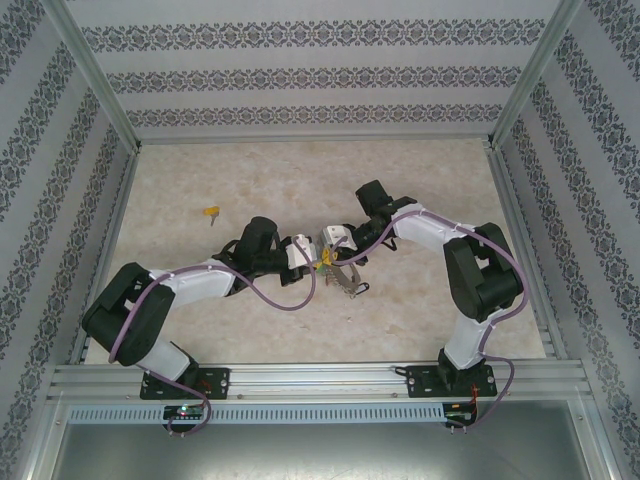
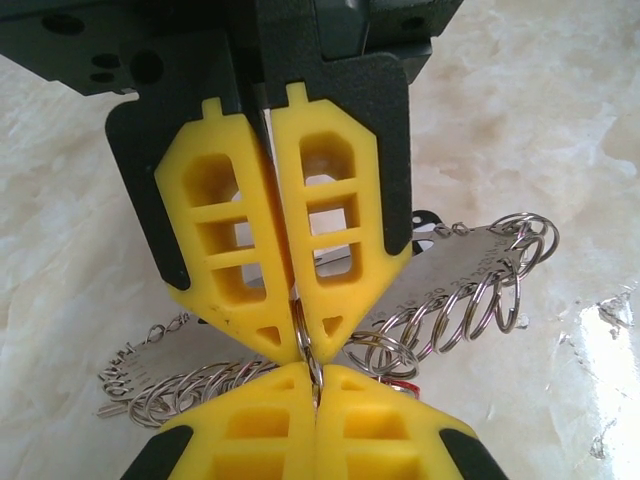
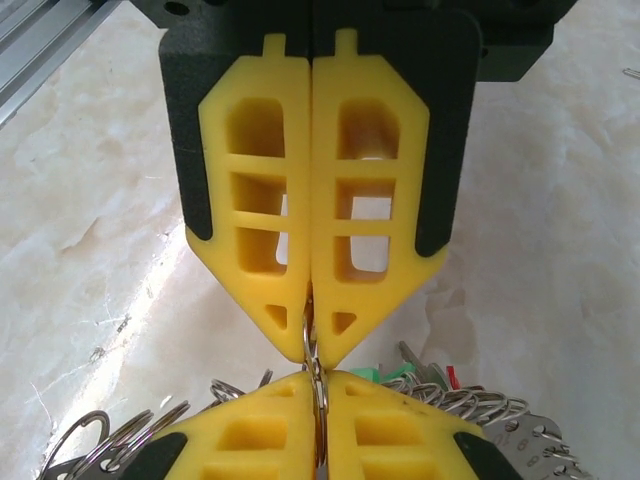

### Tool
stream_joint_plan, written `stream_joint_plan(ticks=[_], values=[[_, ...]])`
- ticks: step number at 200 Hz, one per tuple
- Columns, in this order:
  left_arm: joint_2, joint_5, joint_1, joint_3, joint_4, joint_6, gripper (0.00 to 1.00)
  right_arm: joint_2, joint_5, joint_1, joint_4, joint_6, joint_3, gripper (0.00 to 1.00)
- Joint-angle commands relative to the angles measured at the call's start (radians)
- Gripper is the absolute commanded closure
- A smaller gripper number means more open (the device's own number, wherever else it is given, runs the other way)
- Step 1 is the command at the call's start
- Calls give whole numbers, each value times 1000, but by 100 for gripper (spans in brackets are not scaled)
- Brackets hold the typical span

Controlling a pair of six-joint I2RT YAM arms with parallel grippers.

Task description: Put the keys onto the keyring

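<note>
Both grippers meet tip to tip at mid-table, each pinching the same thin silver keyring [image 2: 311, 352], which I see edge-on. In the left wrist view my left gripper [image 2: 316, 370] is shut on the ring from above, and the right gripper [image 2: 306, 350] is shut on it from below. In the right wrist view my right gripper [image 3: 318, 380] clamps the keyring [image 3: 314, 345] opposite the left gripper [image 3: 311, 356]. Green-tagged keys [image 3: 386, 373] and a red tag [image 2: 401, 386] lie just behind the fingers. A yellow-tagged key [image 1: 211, 213] lies alone, far left of the grippers [image 1: 322, 259].
A numbered metal strip [image 2: 455, 262] strung with several small split rings [image 2: 478, 300] lies under and behind the fingertips, and it reaches toward the near right [image 1: 350, 284]. Patterned walls and aluminium rails [image 1: 300, 375] enclose the marble-look table [image 1: 420, 180].
</note>
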Motion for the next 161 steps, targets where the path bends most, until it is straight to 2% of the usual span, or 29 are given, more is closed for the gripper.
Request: stream_joint_plan(ticks=[1,34,87,124,161], values=[[-29,-56,10,-31,12,21,100,-34,-82,-27,-3,21,-9,90],[-46,-84,14,-62,38,12,100,-40,-119,-48,9,40,-9,97],[-27,-152,15,-73,65,0,100,-43,-136,-56,-3,45,-4,96],[0,-169,33,-114,197,-71,100,-53,-233,-100,-25,150,43,99],[-30,-129,33,-87,206,-85,100,-91,-333,-117,12,255,53,100]])
